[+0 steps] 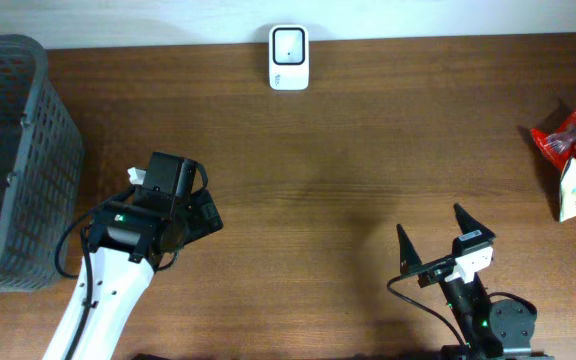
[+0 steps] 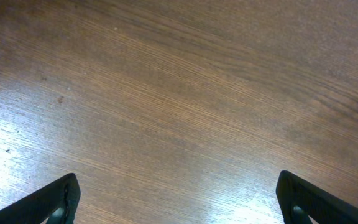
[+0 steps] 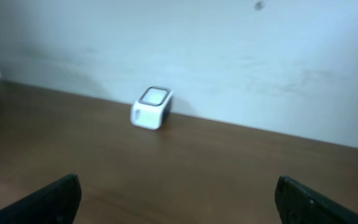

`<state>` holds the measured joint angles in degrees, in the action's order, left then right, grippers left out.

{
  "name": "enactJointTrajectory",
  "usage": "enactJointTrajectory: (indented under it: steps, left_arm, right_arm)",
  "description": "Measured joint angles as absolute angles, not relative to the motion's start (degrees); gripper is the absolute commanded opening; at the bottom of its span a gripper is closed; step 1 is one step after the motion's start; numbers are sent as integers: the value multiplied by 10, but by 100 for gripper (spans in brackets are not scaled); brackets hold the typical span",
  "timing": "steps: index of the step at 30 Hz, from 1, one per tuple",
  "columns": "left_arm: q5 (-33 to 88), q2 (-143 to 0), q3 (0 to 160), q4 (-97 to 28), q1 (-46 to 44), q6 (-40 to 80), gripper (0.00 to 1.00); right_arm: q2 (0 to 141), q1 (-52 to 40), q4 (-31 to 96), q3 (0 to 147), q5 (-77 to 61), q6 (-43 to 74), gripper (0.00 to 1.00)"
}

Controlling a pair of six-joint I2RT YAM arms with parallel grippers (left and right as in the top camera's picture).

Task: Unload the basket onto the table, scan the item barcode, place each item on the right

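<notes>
The item is one of the snack packets (image 1: 574, 160) lying in a small pile at the table's right edge, a red one on top. A white barcode scanner (image 1: 289, 57) stands at the back middle of the table; in the right wrist view the scanner (image 3: 151, 107) sits against the wall. My left gripper (image 1: 202, 214) hangs over bare wood at the left, open and empty; in its own view the left gripper (image 2: 178, 194) shows only wood between its tips. My right gripper (image 1: 431, 226) is near the front right, open and empty, as the right gripper (image 3: 178, 191) shows, pointing toward the scanner.
A grey mesh basket (image 1: 38, 130) stands at the far left edge, close to my left arm. The wooden table (image 1: 368, 160) stretches between the scanner and both grippers. A pale wall (image 3: 229, 56) runs behind the table.
</notes>
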<state>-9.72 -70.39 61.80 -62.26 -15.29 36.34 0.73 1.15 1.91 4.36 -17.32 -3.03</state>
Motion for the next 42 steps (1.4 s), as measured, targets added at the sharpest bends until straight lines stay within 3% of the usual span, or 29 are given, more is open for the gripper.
enactJointTrajectory:
  steps: [3, 6, 12, 37, 40, 42]
  left_arm:
    - [-97, -704, 618, -623, -153, 363, 99]
    - [-97, -704, 618, -623, -153, 363, 99]
    - [-97, -704, 618, -623, -153, 363, 99]
    - [-97, -704, 618, -655, -153, 363, 99]
    - [-101, -701, 614, -625, -153, 328, 99]
    - [-88, -662, 570, -531, -153, 262, 99]
  right_arm:
    - [7, 11, -33, 11, -132, -30, 99]
    - [6, 11, 39, 8, -77, -30, 99]
    - [6, 11, 43, 8, -39, -30, 99]
    - [6, 11, 43, 8, -38, -13, 99]
    - [6, 11, 43, 8, -38, -13, 99]
    - [6, 11, 42, 8, -38, -13, 99]
